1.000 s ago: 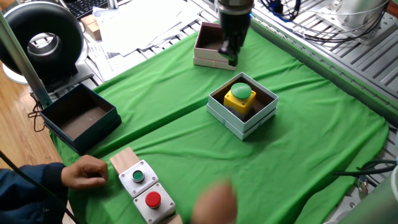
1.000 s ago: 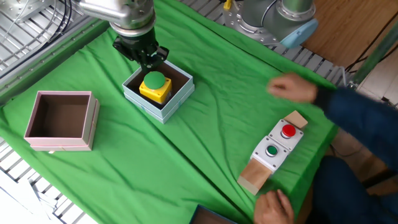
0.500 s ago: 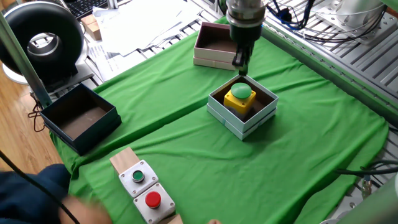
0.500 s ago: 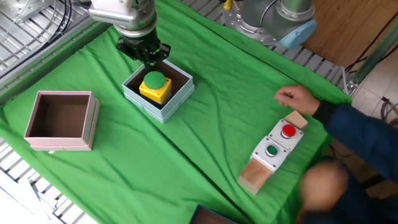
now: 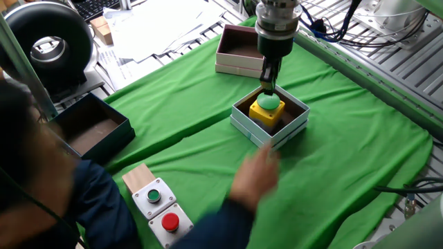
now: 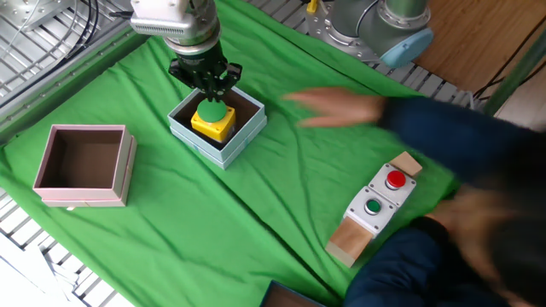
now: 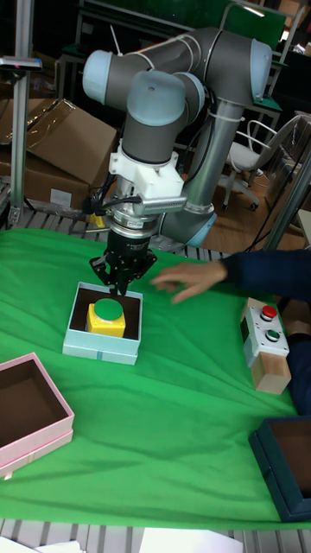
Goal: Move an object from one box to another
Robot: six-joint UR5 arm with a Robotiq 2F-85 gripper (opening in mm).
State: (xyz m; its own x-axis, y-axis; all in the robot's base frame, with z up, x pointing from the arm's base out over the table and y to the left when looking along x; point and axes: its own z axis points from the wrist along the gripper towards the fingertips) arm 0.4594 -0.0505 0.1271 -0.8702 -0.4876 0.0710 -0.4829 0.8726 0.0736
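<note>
Yellow push-button housing (image 5: 267, 113) with its round green dome sits inside the pale blue-grey box (image 5: 257, 133) at the middle of the one fixed view, upright and roughly centred, so the dome offers itself from straight above; the gripper (image 5: 268, 87) hangs point-down directly over it, its fingertips close together just above the dome and closed on nothing, apparently lined up for a vertical grasp; the pinkish-white box (image 6: 83, 165), at the left of the other fixed view, waits open-topped on the green bench (image 6: 222, 222). Compared with a second ago, the gripper has moved from over the far box rim to just above the dome and come lower; a person's blurred hand (image 5: 255, 176) now reaches across near the blue-grey box; the grey switch box (image 6: 378, 198) is unmoved.
</note>
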